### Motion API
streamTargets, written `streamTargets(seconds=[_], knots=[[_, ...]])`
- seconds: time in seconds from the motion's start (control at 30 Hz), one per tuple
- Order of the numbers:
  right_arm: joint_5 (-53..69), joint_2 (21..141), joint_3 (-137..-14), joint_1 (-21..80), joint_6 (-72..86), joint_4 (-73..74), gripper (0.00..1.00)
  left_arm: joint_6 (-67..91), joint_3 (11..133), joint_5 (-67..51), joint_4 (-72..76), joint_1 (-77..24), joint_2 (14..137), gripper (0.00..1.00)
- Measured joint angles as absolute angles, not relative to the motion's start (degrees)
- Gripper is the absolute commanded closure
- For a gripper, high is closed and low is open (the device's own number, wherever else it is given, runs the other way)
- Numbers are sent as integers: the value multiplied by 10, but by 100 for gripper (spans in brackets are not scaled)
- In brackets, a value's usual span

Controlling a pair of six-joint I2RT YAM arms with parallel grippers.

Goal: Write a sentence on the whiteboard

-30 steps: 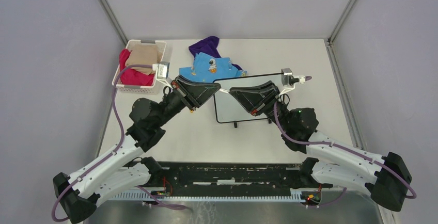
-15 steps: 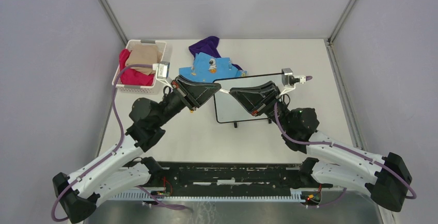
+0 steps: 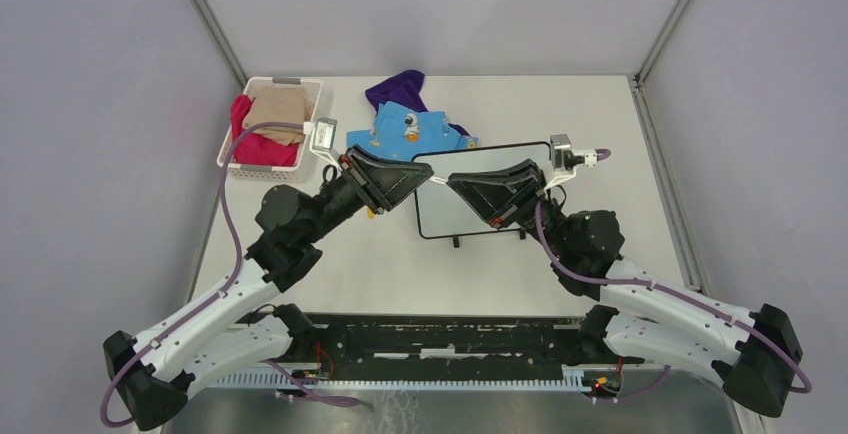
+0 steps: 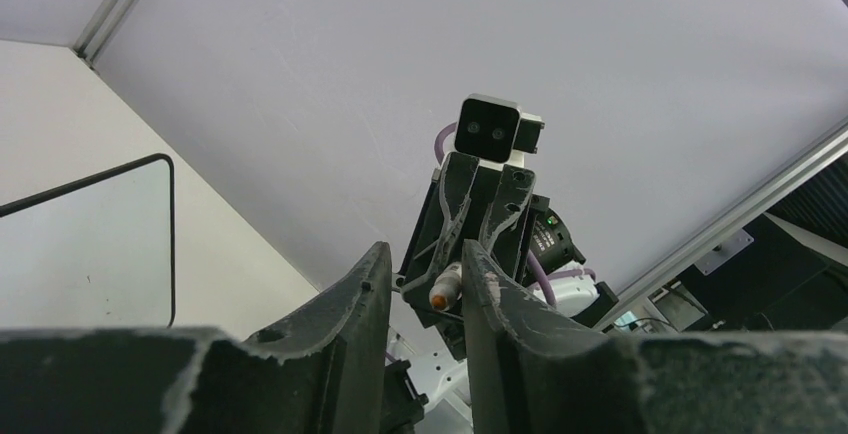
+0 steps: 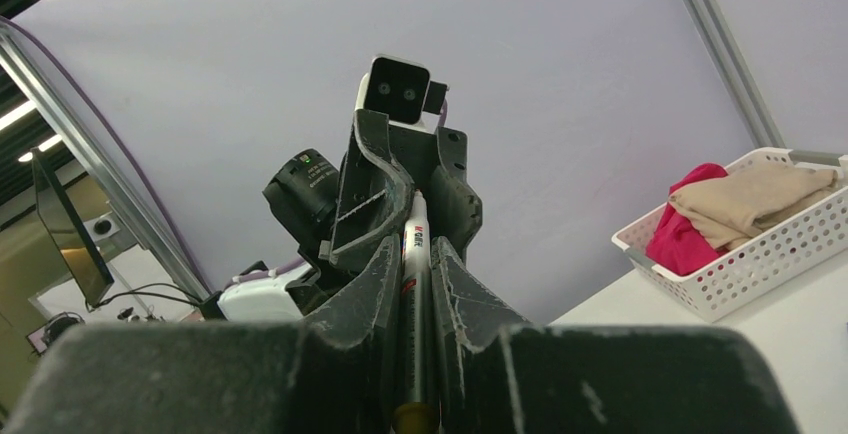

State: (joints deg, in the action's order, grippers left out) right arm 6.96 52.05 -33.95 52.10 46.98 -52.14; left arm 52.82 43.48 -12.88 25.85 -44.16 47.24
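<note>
Reading this as marker preparation, I saw my right gripper (image 5: pixel 412 259) pinching the white-barrelled marker pen (image 5: pixel 417 234), my left gripper (image 4: pixel 421 259) parted and empty, both over the white, black-framed whiteboard (image 3: pixel 470 216) on the pale table (image 3: pixel 400 269); next, I judged, my left gripper had to close on the pen's protruding end.

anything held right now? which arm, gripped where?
The right end effector is shut on a marker, gripping the middle of its white barrel. The left end effector is open and holds nothing.
</note>
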Motion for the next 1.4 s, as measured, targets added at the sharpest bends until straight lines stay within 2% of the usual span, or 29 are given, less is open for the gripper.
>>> streamTargets(seconds=[0.1,0.27,0.37,0.47,0.53,0.67,0.93,1.1,1.2,1.4], knots=[[70,521,-340,521,466,-517,100,528,437,-141,265,-442,480,74],[70,521,-340,521,462,-515,100,529,441,-153,276,-441,484,97],[74,519,-340,521,462,-517,99,529,443,-158,282,-441,484,98],[77,517,-340,521,462,-518,81,529,443,-164,285,-441,484,98],[79,517,-340,521,462,-517,73,529,443,-165,285,-441,484,98],[83,517,-340,521,456,-509,66,528,445,-165,279,-441,483,98],[88,516,-341,521,447,-490,75,526,448,-166,262,-441,483,98],[89,514,-341,521,447,-490,67,526,450,-167,260,-441,483,98],[88,513,-341,521,447,-491,66,526,450,-167,258,-441,483,98],[81,509,-341,521,447,-492,75,526,450,-167,258,-442,483,98]])
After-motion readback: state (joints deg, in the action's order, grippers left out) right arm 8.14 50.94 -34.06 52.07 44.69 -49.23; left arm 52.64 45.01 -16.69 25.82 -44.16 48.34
